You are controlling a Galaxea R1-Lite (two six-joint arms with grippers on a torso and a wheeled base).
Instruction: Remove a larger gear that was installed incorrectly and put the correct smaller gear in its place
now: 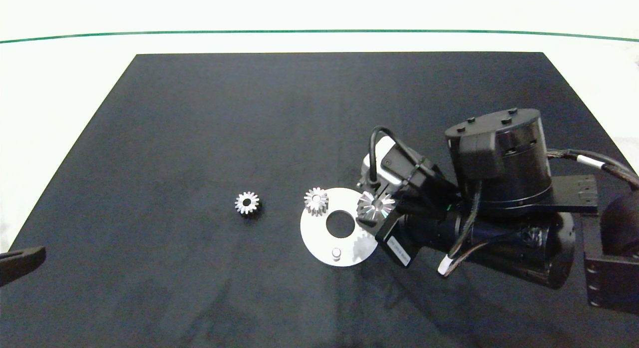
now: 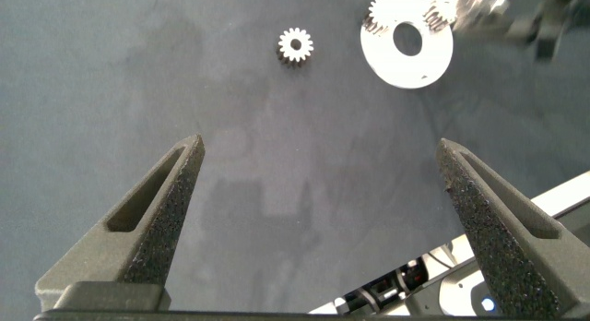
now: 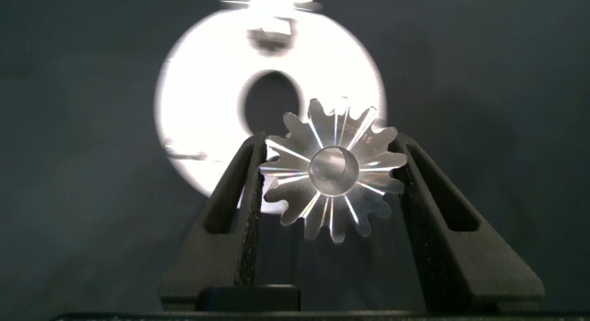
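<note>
The larger gear (image 1: 375, 207), silver with long pointed teeth, is held above the right edge of a white round plate (image 1: 319, 238). My right gripper (image 3: 330, 144) is shut on the larger gear (image 3: 332, 169), with one finger (image 3: 241, 206) touching each side of it. A smaller gear (image 1: 247, 203) with short blunt teeth lies loose on the black mat, left of the plate. Another blunt-toothed gear (image 1: 316, 200) sits on the plate's upper left edge. My left gripper (image 2: 320, 144) hangs open over bare mat at the near left (image 1: 20, 263).
The plate has a round centre hole (image 1: 340, 224) and a bare peg (image 1: 336, 252) near its front edge. The black mat (image 1: 199, 113) covers most of a white table. My right arm's bulky wrist (image 1: 499, 188) fills the space right of the plate.
</note>
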